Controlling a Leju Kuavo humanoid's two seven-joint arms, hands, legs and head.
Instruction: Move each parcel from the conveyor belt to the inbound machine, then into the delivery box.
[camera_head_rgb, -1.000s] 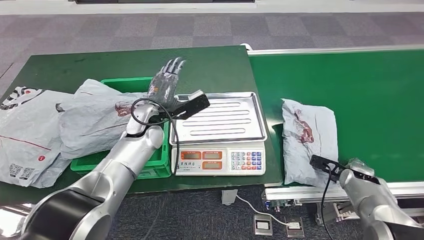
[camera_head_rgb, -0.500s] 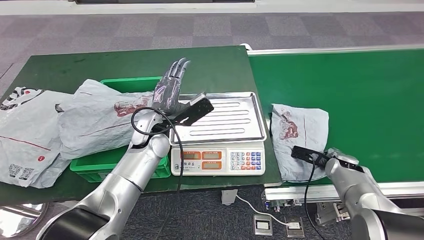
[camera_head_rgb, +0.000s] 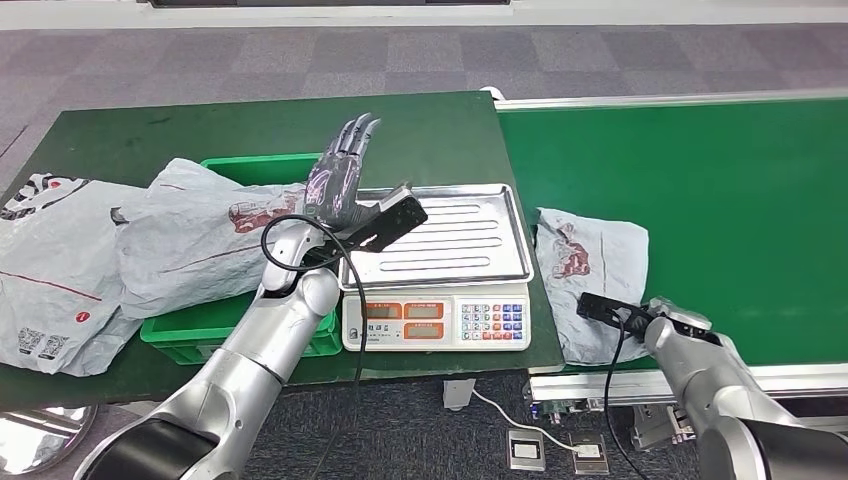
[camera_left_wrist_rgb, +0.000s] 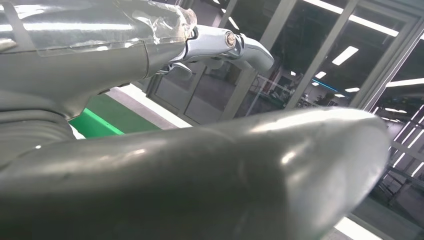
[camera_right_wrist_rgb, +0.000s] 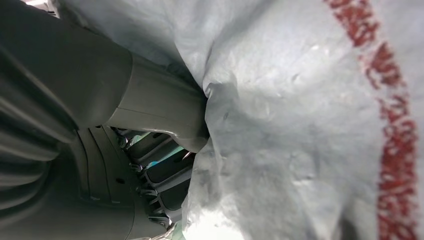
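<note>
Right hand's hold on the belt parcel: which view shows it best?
The right wrist view: the right hand has its thumb on top of the parcel and its fingers beneath the edge. The head view shows the whole parcel on the conveyor belt, its near edge at the wrist.

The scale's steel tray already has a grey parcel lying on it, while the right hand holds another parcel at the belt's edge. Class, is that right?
Not quite. In the head view the scale's steel tray is bare. The right hand does hold a grey parcel at the edge of the belt, as the right wrist view confirms; the other parcels lie over by the green bin.
</note>
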